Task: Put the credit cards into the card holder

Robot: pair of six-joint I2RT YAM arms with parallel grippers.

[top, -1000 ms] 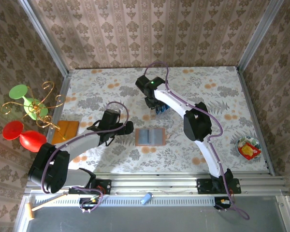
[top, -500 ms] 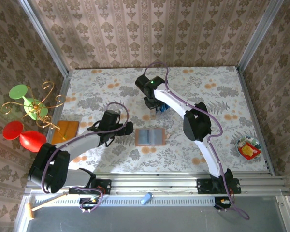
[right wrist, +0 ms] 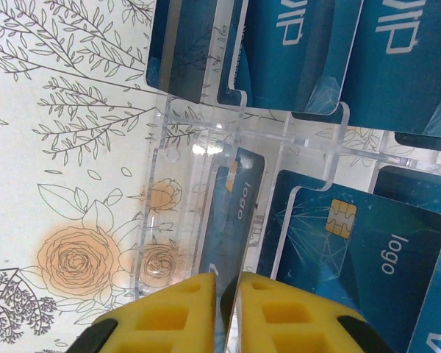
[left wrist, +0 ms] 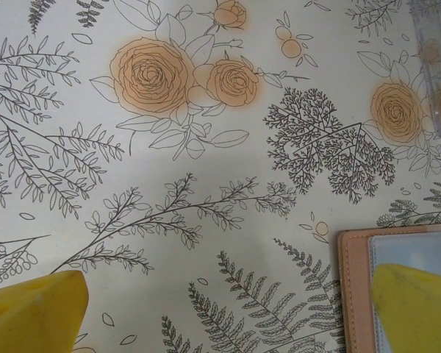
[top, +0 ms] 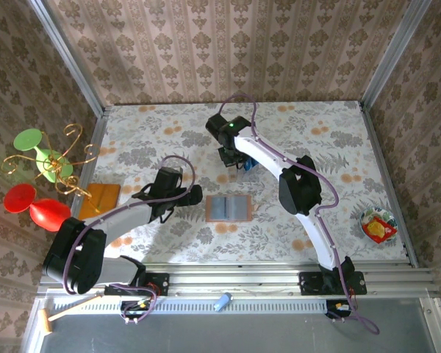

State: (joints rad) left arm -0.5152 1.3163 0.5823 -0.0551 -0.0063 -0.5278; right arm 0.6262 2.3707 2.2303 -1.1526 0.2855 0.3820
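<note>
Right wrist view shows the right end effector (right wrist: 226, 287), still over the clear rack (right wrist: 206, 125), pinched narrow on one credit card (right wrist: 234, 195), suggesting pickup has begun; the card holder (top: 228, 208) waits open mid-frame in the top view.

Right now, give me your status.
Right tool pinching one credit card in the clear rack. Left tool open to the left of card holder, which lies open.
</note>
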